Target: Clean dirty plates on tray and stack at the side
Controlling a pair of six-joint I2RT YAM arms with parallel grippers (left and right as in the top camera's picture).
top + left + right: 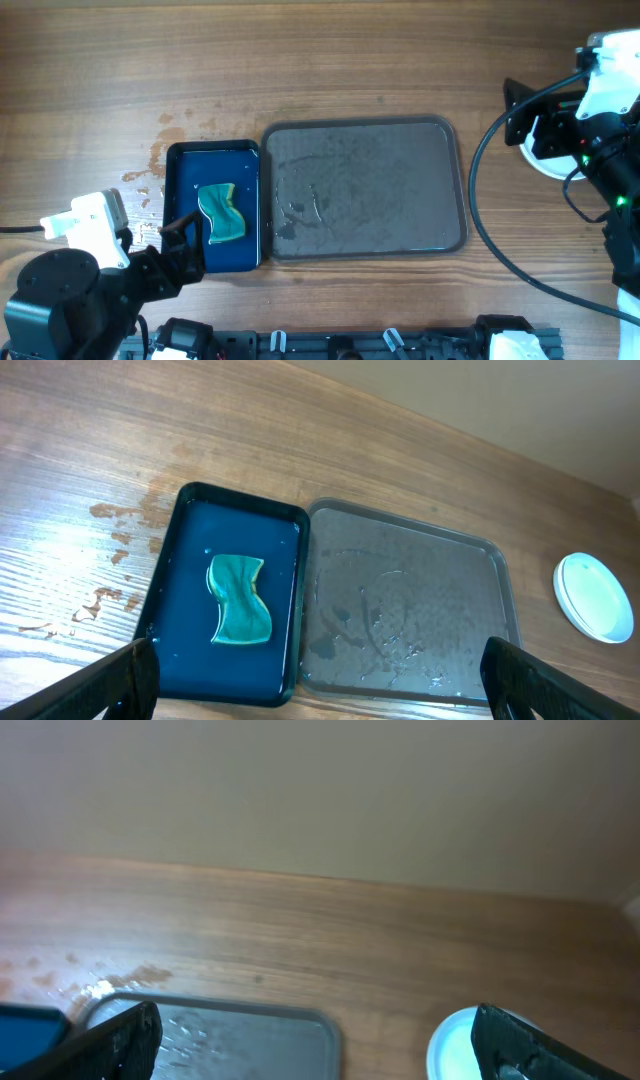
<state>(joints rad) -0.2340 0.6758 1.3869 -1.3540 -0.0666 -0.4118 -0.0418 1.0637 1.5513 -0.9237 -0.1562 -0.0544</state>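
Stacking looked done: tray [365,185] bare, plates [594,596] piled at counter's right edge. Left gripper [320,685], right gripper [320,1040] both gaped empty.

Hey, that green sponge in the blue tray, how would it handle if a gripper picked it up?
Probably soft and floppy: the green sponge looks thin, with wavy edges. Likely soaked and dripping too, since it lies in the blue tray, which looks glossy and wet.

The left arm [62,292] sits folded at the near left, its left tool [318,665] standing with jaws spread wide and empty. At the far right, the right arm [612,95] holds the right tool [315,1035] equally parted, gripping nothing.
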